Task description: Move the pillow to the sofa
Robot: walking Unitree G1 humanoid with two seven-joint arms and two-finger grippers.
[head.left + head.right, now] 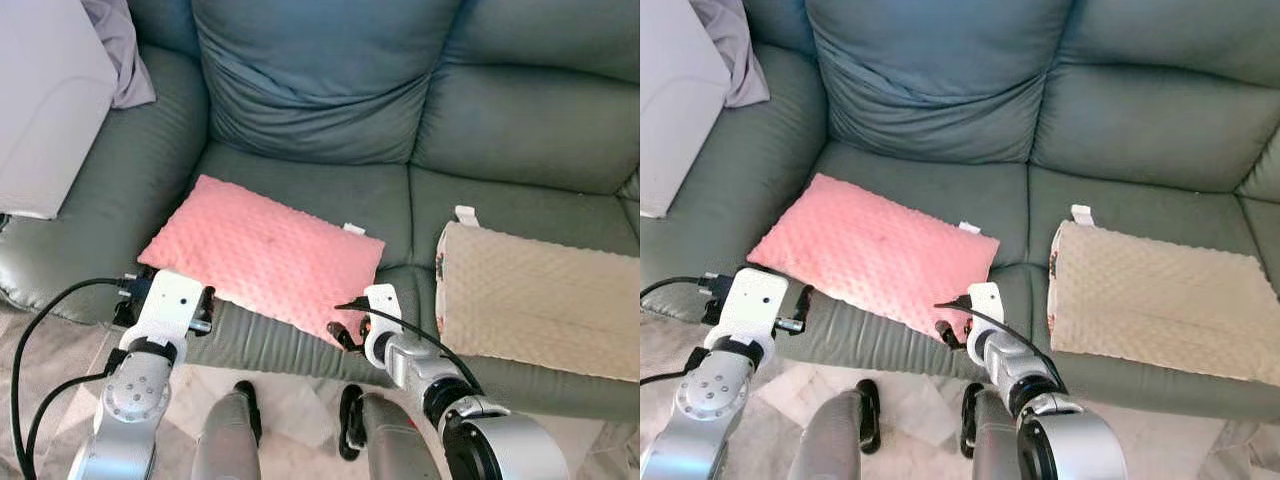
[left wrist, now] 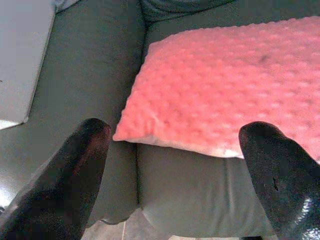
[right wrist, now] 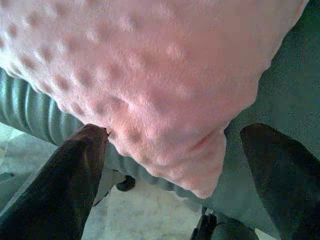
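On the seat of the grey-green sofa (image 1: 320, 90) the pink pillow (image 1: 265, 255) is laid flat, its near edge hanging slightly over the front of the cushion. A beige pillow (image 1: 540, 300) is seen on the next seat, apart from the pink one, and a white box (image 1: 45, 110) with a lilac cloth (image 1: 125, 55) behind it is seen over the sofa's left arm. The left gripper (image 2: 175, 165) is held at the pillow's left corner, its jaws spread and closed on nothing. The right gripper (image 3: 170, 170) is held at the near right corner, jaws likewise spread, with the corner between them but not pinched. The task is judged not quite done: the pillow is on the seat and not gripped, but some handling of it is left before the withdrawal of the arms.
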